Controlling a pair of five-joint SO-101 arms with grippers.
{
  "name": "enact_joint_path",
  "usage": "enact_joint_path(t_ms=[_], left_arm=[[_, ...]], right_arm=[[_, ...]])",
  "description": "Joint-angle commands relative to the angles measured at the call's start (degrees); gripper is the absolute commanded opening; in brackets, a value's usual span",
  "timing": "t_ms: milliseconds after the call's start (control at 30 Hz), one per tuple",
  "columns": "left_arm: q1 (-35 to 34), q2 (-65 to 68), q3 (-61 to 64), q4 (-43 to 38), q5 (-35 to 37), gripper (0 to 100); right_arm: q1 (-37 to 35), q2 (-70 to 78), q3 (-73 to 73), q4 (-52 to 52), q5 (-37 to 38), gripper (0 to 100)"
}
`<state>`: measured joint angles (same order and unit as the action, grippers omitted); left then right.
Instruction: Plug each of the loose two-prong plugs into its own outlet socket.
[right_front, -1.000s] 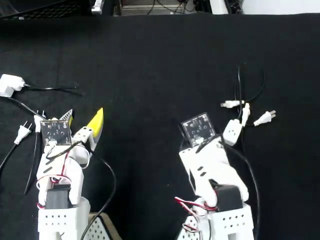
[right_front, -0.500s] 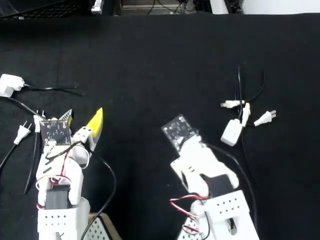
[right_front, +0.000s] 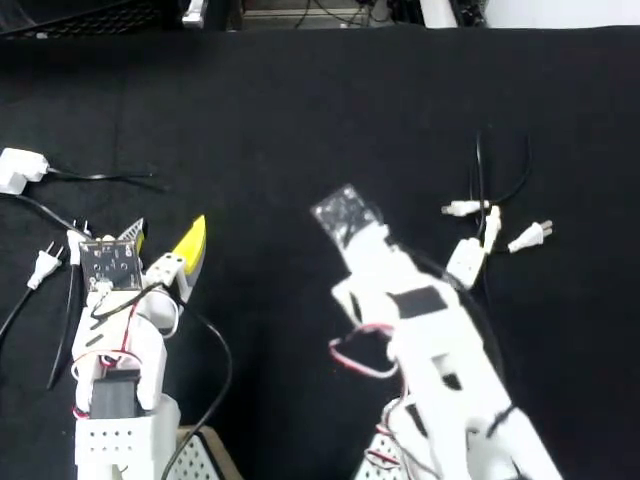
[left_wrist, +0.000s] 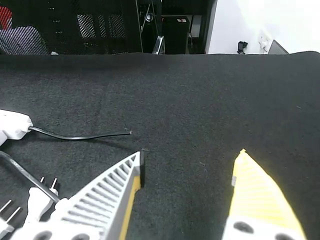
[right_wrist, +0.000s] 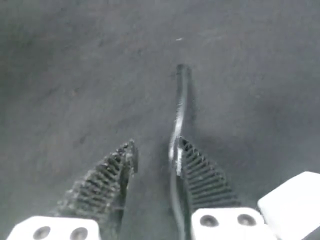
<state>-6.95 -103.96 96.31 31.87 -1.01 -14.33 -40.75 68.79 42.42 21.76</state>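
High view: on the black cloth-covered desk (right_front: 300, 110), the left hand (right_front: 171, 222) sits near the left edge. Its white finger and yellow finger are spread wide and grip nothing. Just beside it lies a small white two-prong plug on a black cord (right_front: 45, 263). Farther up the desk lies a white socket block with a thin black lead (right_front: 16, 168). The white right arm (right_front: 420, 320) slants toward the desk's middle. On its right, a second white socket block (right_front: 463, 262) lies among looping black cords, with another white two-prong plug (right_front: 528, 237) near it, prongs pointing away.

Left wrist view: the left hand (left_wrist: 190, 154) gapes over bare cloth. The socket block with the thin lead (left_wrist: 12, 125) lies well apart from it, and plug prongs show close beside the white finger.

Right wrist view: the right hand (right_wrist: 156, 145) has dark ribbed fingers parted a little, with nothing clamped between them. A black cable (right_wrist: 181, 95) runs along one finger's inner edge; whether it touches cannot be told.
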Motion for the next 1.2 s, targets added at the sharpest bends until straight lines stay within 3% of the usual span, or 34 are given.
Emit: enact_joint_path(t_ms=[0, 133, 533, 800, 1167], left_arm=[[-0.5, -0.1, 1.1, 0.2, 0.2, 30], [-0.3, -0.1, 1.1, 0.2, 0.2, 30], [-0.3, -0.1, 1.1, 0.2, 0.2, 30], [-0.3, -0.1, 1.1, 0.2, 0.2, 30], [-0.3, 3.0, 1.2, -2.0, 0.2, 30]], right_arm=[[4.0, 6.2, -6.5, -1.6, 1.7, 11.6], [6.9, 10.6, -9.1, -1.6, 5.5, 11.4], [7.0, 10.2, -12.5, 5.5, 6.0, 11.6], [-0.6, 3.0, -13.1, 15.6, 8.2, 11.4], [7.4, 2.2, -3.8, 6.7, 8.0, 11.6]])
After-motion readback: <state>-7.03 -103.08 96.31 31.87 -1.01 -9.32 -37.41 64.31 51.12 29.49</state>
